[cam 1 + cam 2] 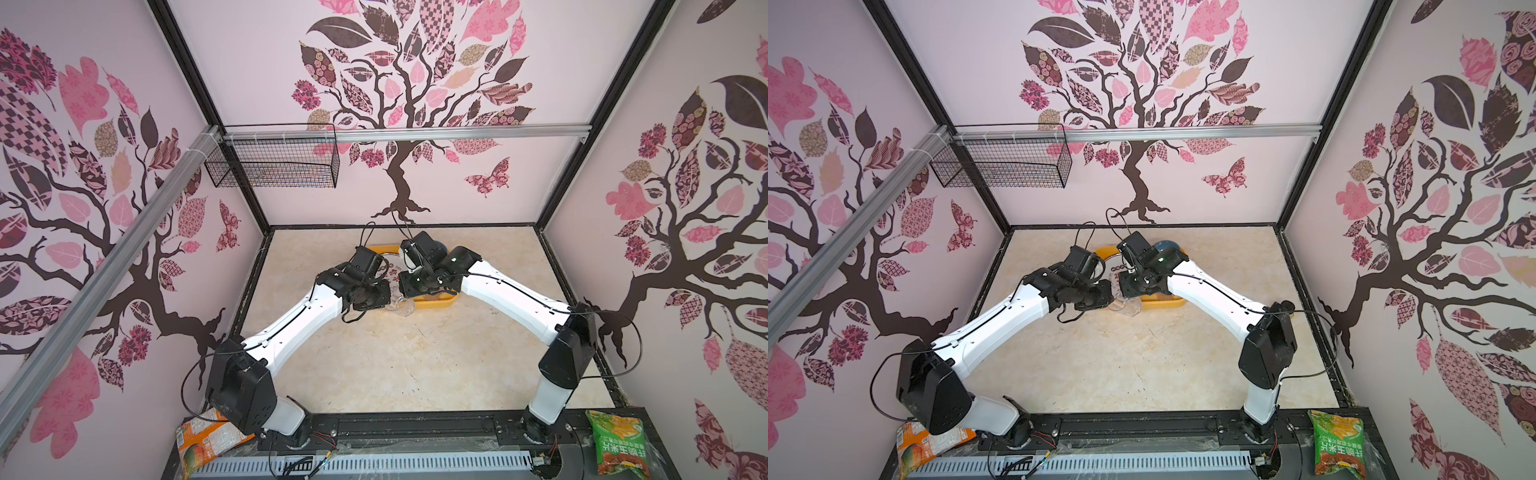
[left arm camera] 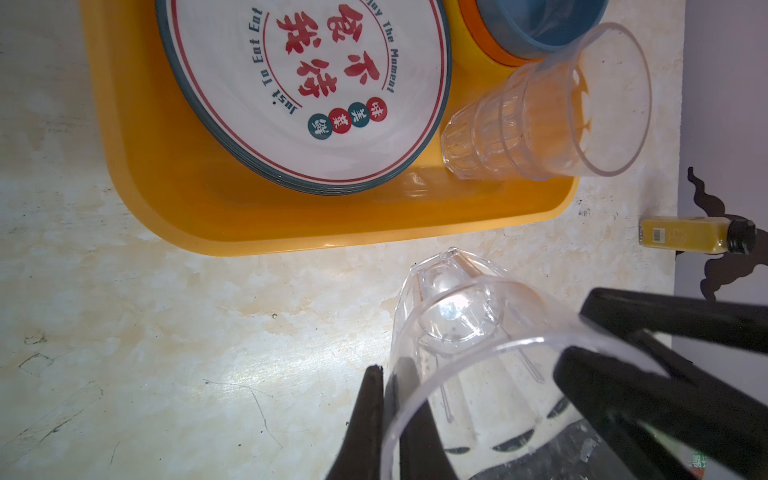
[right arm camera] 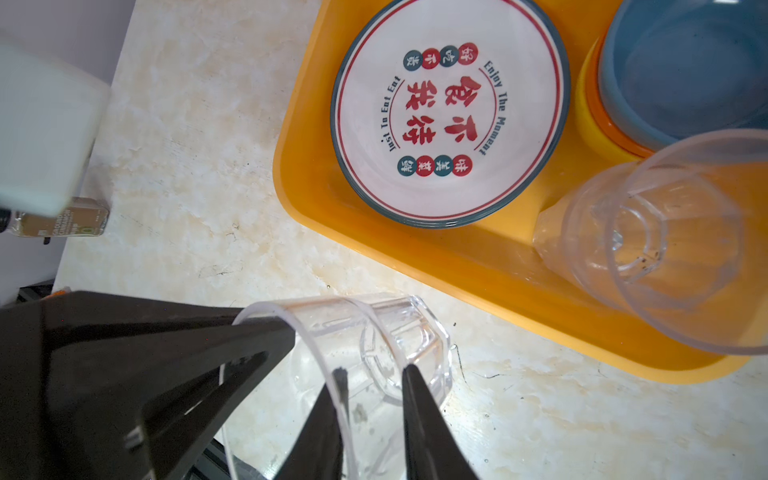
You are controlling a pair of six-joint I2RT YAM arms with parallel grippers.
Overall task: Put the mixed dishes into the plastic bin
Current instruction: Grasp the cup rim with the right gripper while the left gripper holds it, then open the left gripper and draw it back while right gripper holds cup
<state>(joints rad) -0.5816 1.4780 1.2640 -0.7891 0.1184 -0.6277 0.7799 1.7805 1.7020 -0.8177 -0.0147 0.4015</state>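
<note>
1. At the far left of both top views, an orange snack bag (image 1: 199, 436) lies on the front ledge. A black wire basket (image 1: 274, 166) hangs from the back rail.
2. The left gripper (image 2: 390, 372) is closed tight on the rim of a clear tumbler (image 2: 449, 328). One finger is outside the wall and the other inside, with the thin plastic pinched between them.
3. The clear tumbler is held above the table (image 1: 374, 365), just outside the near rim of the plastic bin (image 1: 436, 304). Its base points down and its mouth up. It does not rest on the table.
4. Inside the plastic bin, a stack of plates (image 2: 316, 108) sits toward the left. The bowls (image 3: 685, 75) are nested beside the stack, blue in orange in yellow. A second tumbler (image 2: 540, 112) stands upright in the bin.
5. The right gripper (image 3: 374, 370) is only slightly open and straddles the opposite side of the clear tumbler's rim. One finger is inside, one outside, and a gap shows between them. Whether they press on the wall cannot be told.
6. At the far right, a green snack bag (image 1: 619, 444) lies on the front ledge.
</note>
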